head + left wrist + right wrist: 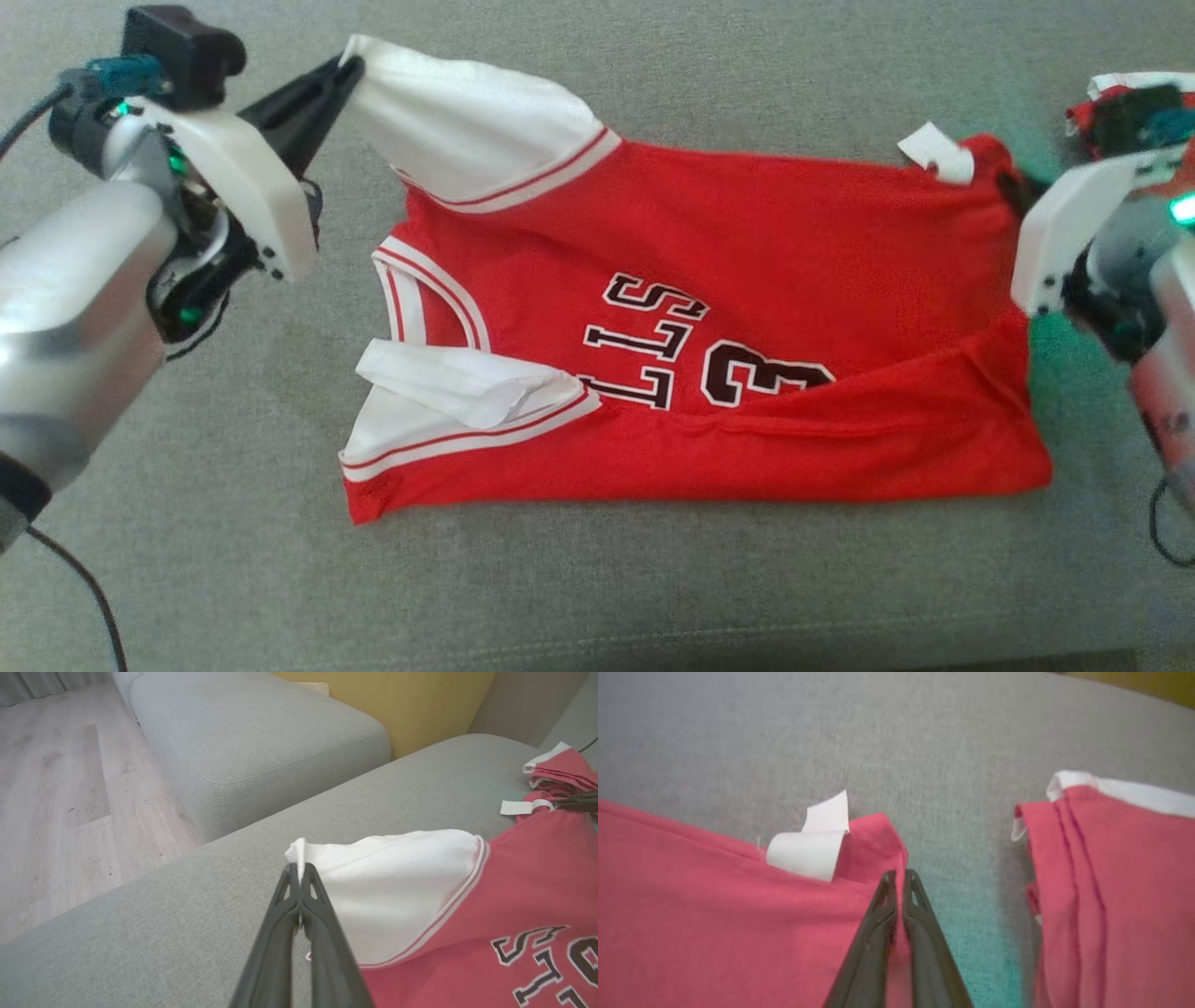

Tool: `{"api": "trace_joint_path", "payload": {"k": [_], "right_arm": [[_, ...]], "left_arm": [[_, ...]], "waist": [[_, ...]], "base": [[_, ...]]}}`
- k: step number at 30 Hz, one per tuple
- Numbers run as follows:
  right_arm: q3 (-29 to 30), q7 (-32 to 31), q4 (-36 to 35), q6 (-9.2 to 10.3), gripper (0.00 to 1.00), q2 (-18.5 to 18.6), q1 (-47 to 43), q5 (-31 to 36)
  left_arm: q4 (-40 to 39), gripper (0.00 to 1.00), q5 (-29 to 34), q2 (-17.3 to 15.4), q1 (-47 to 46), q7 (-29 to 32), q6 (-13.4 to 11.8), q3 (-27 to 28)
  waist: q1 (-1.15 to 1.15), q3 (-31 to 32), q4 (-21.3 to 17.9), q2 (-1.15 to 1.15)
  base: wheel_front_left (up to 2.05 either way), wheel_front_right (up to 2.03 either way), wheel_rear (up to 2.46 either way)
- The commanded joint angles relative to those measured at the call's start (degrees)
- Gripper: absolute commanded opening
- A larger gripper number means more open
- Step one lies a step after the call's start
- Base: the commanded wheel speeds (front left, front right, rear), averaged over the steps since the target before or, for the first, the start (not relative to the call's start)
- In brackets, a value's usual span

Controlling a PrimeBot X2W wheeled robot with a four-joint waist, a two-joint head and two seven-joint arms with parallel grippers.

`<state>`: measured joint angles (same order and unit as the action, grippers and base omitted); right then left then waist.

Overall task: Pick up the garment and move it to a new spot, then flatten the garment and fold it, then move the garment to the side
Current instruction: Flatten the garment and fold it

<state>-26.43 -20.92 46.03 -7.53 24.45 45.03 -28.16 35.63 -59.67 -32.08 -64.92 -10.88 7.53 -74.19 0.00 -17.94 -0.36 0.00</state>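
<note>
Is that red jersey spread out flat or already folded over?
Partly folded. On the jersey the near long edge is turned over, hiding part of the number; the left pincer and right pincer pinch its far corners.

a home living room (grey sofa (261,732), wooden floor (60,788)).

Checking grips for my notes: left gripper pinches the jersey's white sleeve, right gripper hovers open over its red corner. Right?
Not quite: the right gripper is shut on the red corner of the jersey, as the right wrist view shows. The left gripper does pinch the white sleeve.
</note>
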Motion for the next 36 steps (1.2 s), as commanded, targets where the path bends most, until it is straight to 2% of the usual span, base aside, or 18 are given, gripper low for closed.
{"api": "trace_joint_path", "payload": {"k": [1,7,14,21,24,29,36], "right_arm": [[0.5,0.9,-2.2,0.04,0.0,0.8,2.8,-1.1],[2.7,2.5,-2.7,0.04,0.0,0.3,7.7,-2.4],[3.8,4.5,-0.1,0.04,0.0,-0.7,12.5,-1.3],[2.6,7.3,0.6,0.04,0.0,-0.4,11.0,-2.0],[1.7,8.2,-1.3,0.04,0.0,1.0,7.2,-4.5],[0.7,7.7,-4.5,0.04,0.0,2.6,2.6,-7.6],[1.0,5.0,-11.1,0.04,0.0,5.8,-5.6,-11.8]], "left_arm": [[0.4,0.0,-0.2,-1.9,-3.0,-1.1,-0.6,3.4],[3.9,0.0,0.4,-0.9,-4.7,-2.8,-1.3,5.0],[7.7,0.0,1.8,1.5,-5.9,-3.9,-1.8,7.8],[6.1,0.0,6.1,2.4,-3.8,-4.1,-1.6,13.9],[2.6,0.0,8.5,1.4,0.6,-4.1,-1.0,16.0],[-1.4,0.0,9.5,-0.7,5.3,-4.1,-0.5,15.9],[-9.1,0.0,8.3,-6.4,12.0,-2.4,-0.3,13.5]], "waist": [[0.0,-0.1,-0.1,0.0],[0.0,-1.3,0.0,0.0],[0.0,-2.6,0.6,0.0],[0.0,-1.8,2.0,0.0],[0.0,-0.1,2.4,0.0],[0.0,1.8,2.6,0.0],[0.0,4.9,2.7,0.0]], "base": [[0.0,0.0,0.0],[0.0,0.0,0.0],[0.0,0.0,0.0],[0.0,0.0,0.0],[0.0,0.0,0.0],[0.0,0.0,0.0],[0.0,0.0,0.0]]}}
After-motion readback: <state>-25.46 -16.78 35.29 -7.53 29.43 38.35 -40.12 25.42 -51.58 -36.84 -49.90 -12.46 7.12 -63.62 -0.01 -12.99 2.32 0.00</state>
